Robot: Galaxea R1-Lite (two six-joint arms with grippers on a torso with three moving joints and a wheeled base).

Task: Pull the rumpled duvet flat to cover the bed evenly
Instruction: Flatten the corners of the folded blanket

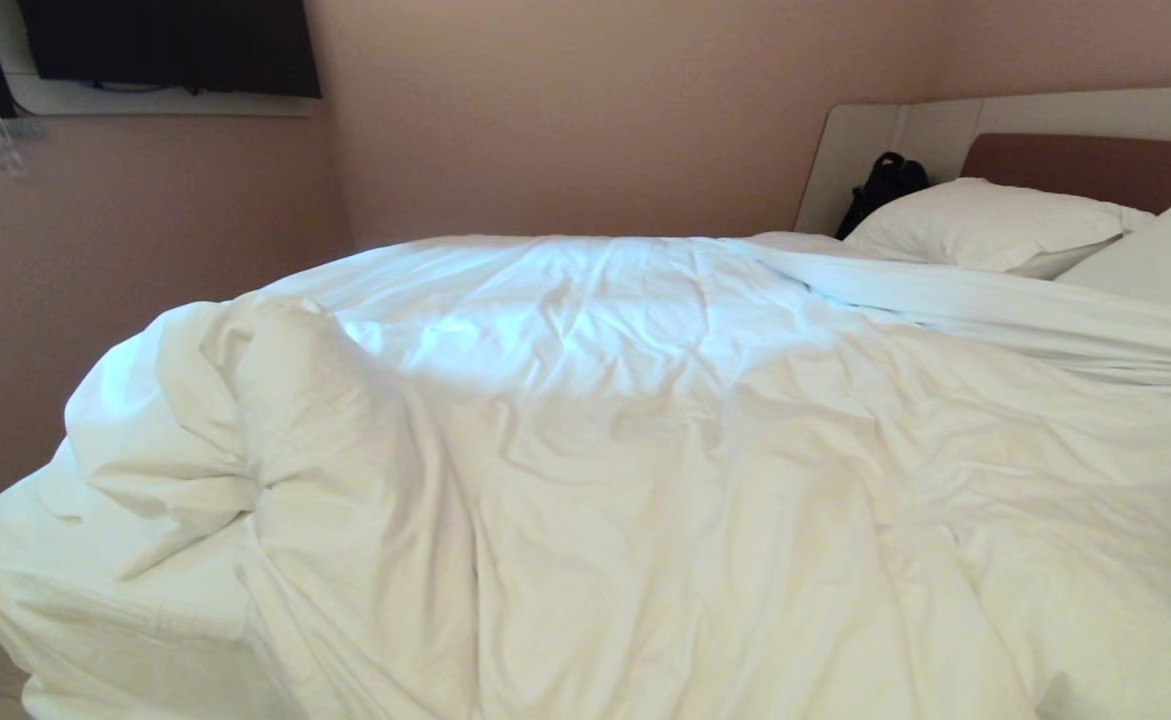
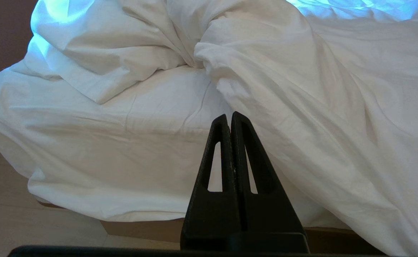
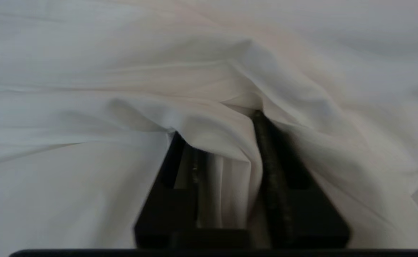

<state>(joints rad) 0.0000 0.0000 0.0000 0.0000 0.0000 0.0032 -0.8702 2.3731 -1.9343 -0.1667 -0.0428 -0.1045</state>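
Mostly buried: right gripper (image 3: 226, 142) jaws parted, fingertips under duvet (image 3: 87, 107) fold; left gripper (image 2: 230, 117) clenched empty

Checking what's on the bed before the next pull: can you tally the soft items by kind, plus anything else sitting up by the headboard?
Duvet: 1, rumpled, bunched at the near left corner
Pillows: 2, one fully in view, one cut off at the right edge
Mattress sheet: 1, exposed at that corner
Black bag-like item by the headboard: 1
Total: 5
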